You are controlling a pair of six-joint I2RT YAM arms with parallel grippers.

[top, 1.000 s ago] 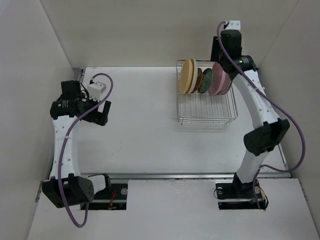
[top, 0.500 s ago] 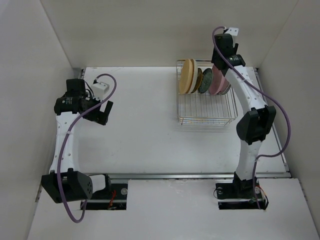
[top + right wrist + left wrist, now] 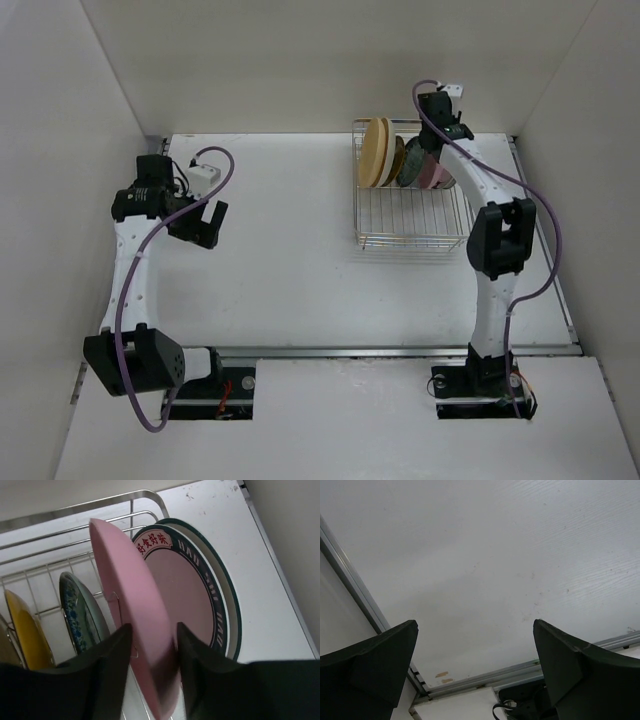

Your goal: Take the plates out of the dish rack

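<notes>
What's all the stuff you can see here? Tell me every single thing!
dish rack: one, silver wire, far right part of the table
tan-yellow plate: one, maybe two, left end of the row in the rack
dark plate: one, small, beside the tan-yellow one
patterned plate: one, blue-green, next along
pink plate: one, pink, upright in the rack
teal-rimmed plate: at least one, white, right end of the row
table: one, white
left gripper: black, open over bare table
right gripper: black, one finger each side of the pink plate
</notes>
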